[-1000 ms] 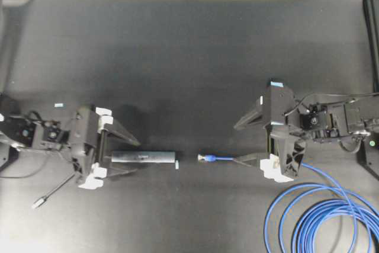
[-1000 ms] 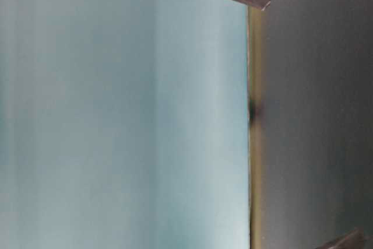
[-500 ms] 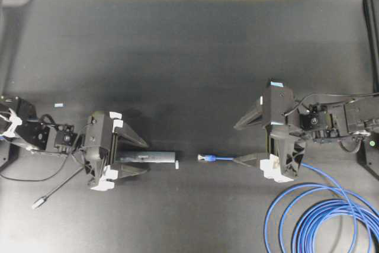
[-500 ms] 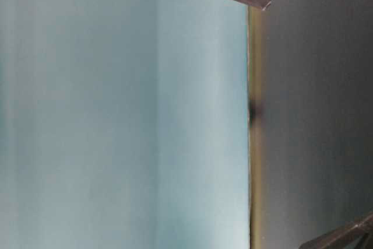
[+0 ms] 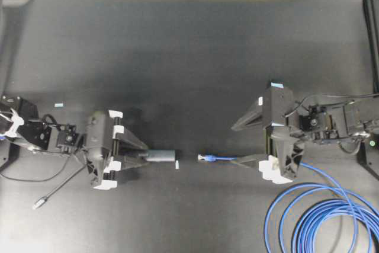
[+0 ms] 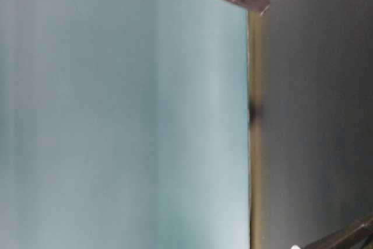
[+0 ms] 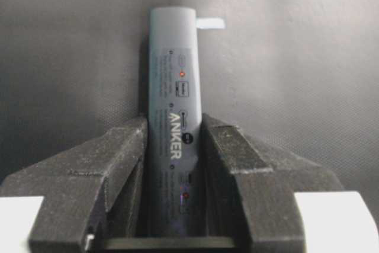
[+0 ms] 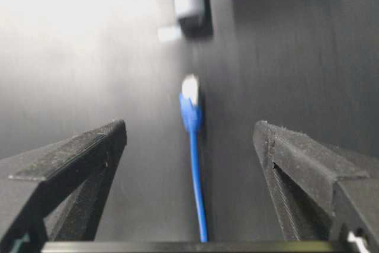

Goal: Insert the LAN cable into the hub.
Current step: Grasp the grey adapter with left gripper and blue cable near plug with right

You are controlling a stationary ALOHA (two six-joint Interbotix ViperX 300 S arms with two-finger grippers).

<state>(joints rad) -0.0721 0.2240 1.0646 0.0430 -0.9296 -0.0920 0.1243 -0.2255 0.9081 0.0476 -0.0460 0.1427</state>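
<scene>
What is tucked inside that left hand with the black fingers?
The grey hub lies between the left hand's fingers, its far half sticking out on the black table. Whether the fingers grip it firmly cannot be seen.

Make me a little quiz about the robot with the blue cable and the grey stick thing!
1. True or false: the left gripper has its fingers on both sides of the hub.
2. Where is the LAN cable plug? A) inside the hub B) lying on the table, apart from the hub C) lifted up in the air
3. Fill in: the right gripper is wide ____.

Key: 1 true; 2 B; 3 open.
</scene>
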